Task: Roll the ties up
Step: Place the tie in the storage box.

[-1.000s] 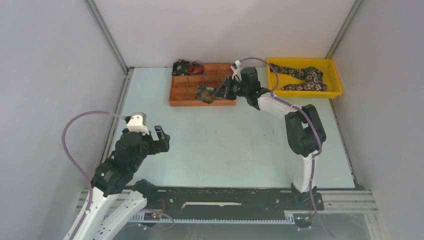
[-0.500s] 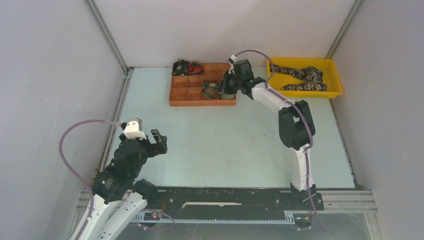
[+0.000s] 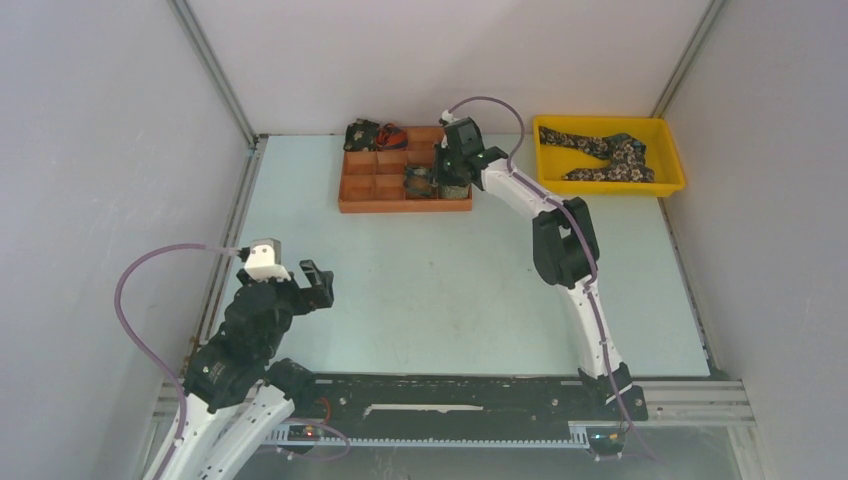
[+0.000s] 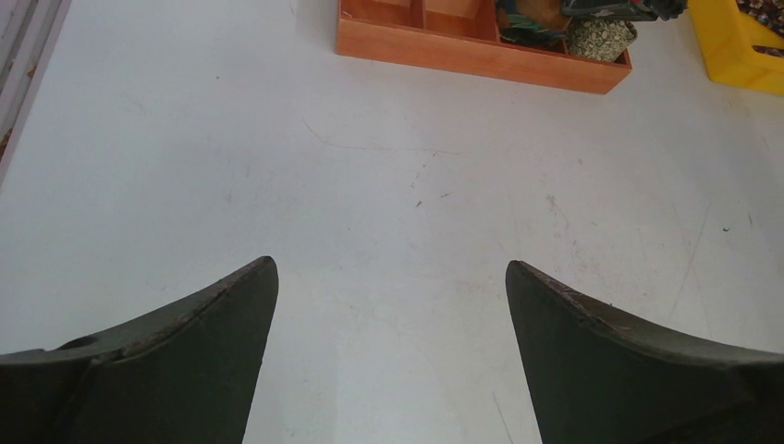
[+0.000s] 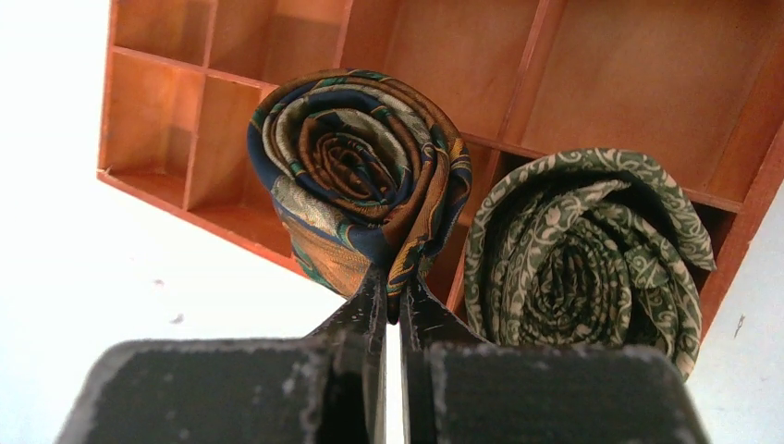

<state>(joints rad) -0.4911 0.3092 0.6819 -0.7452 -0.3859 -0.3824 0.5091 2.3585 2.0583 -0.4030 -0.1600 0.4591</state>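
Pinching the outer lap of a rolled navy, gold and brown patterned tie (image 5: 356, 166), the right gripper (image 5: 393, 282) has its jaws clenched almost together on the fabric and holds the coil over the orange wooden compartment tray (image 3: 360, 205) at the far side of the pale table (image 4: 370, 185). The coil hangs at a cell just beside the one where a rolled green paisley tie (image 5: 592, 240) already sits, at the tray's near right corner; whether the held roll touches the cell floor cannot be told. Two more dark bundles (image 3: 375, 133), one showing red-orange, rest at the tray's far left corner and look like finished rolls, though they are too small to be sure. So several ties seem rolled and stowed, and this one appears to be at the point of placement, needing only to be seated and let go. The work is not over: long dark floral ties (image 3: 605, 150) lie unrolled in the yellow plastic bin (image 3: 620, 187) to the right of the tray. The left gripper (image 4: 388, 277) hovers near its base over bare table, jaws spread wide and holding nothing.
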